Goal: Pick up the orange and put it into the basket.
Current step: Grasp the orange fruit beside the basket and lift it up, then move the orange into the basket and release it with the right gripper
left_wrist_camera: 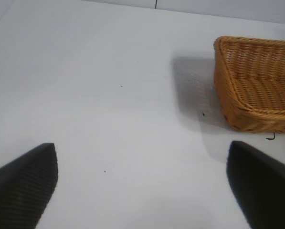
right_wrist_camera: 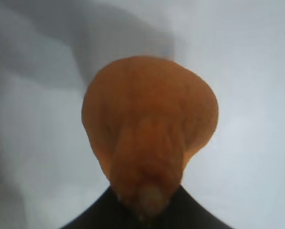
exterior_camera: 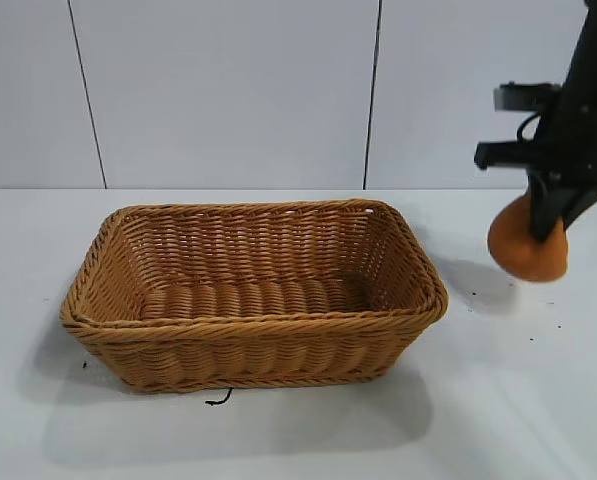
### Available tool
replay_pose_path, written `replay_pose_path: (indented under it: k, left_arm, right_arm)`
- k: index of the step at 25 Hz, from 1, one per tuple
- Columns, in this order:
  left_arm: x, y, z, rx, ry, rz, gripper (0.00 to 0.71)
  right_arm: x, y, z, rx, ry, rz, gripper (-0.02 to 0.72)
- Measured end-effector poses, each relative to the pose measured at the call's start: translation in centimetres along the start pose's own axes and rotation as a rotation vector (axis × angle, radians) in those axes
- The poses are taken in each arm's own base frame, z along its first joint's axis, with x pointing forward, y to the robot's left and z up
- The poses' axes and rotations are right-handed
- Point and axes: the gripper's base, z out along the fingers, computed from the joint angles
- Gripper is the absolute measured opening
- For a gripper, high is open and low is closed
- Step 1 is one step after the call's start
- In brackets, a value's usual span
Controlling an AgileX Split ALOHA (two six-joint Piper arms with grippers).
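In the middle of the table sits the basket, nothing in it yet. To its right, well clear of the rim, the right gripper pinches the orange by its top and holds it off the surface. The pick looks done; carrying over and dropping remain. The left gripper waits spread wide, parked beside the basket's other end.

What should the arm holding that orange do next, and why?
Probably carry it sideways toward the basket. The right gripper already grips the orange clear of the table, but it hangs beside the basket, outside the rim, so dropping now would miss. The left gripper sits open and idle, away from the work.
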Motion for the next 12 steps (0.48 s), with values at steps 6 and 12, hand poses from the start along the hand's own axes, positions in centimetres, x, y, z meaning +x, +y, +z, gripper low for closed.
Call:
replay_pose_path:
  k: [6,12]
  left_arm:
    - [0.0,0.0,0.0,0.000,0.000,0.000,0.692]
    - [0.0,0.0,0.0,0.000,0.000,0.000,0.692]
  right_arm:
    - [-1.3,2.3,-5.1,-0.012,-0.079,-0.075,0.036]
    - [-0.8,8.9,-6.4,-0.056,-0.116,-0.229,0.036]
